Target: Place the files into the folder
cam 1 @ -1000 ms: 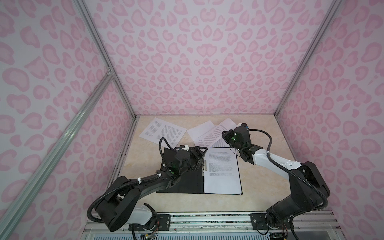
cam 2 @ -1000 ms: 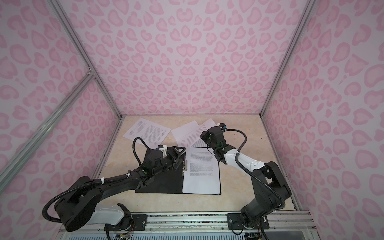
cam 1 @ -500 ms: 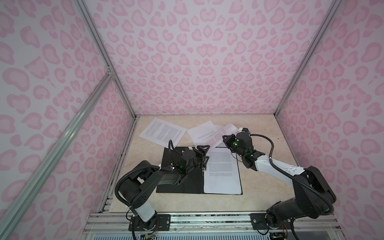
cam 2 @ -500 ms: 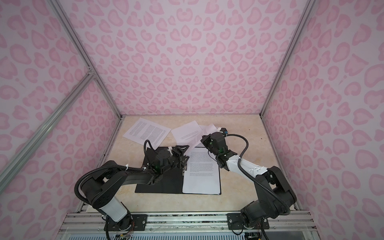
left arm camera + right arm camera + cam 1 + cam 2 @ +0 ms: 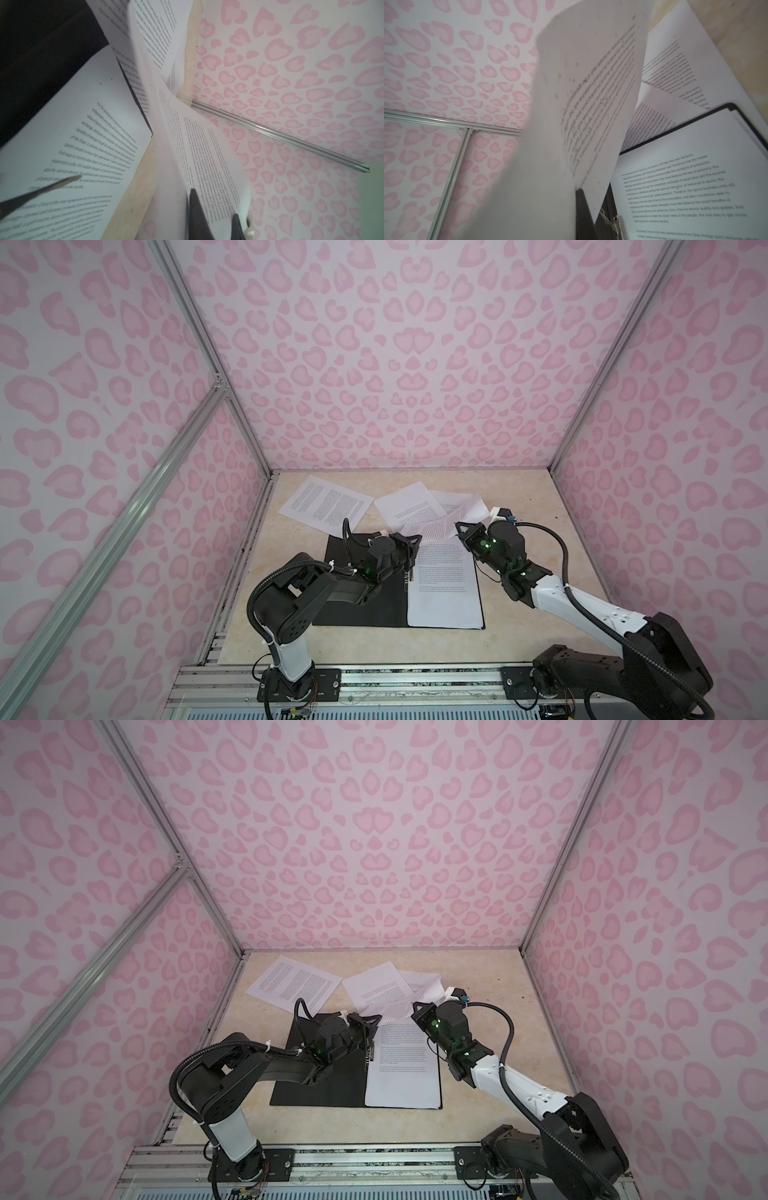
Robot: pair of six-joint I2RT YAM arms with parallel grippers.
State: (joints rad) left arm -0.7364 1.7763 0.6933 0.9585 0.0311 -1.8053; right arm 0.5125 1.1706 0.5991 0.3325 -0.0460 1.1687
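Inside open folder, one printed sheet

left arm: black joints, white base link | right arm: black, white forearm, green leds | black ribbed cables

Pink heart-spotted walls rise on three sides of the beige marbled table. Aluminium posts stand at its far corners, and a slotted metal rail runs along its near edge.
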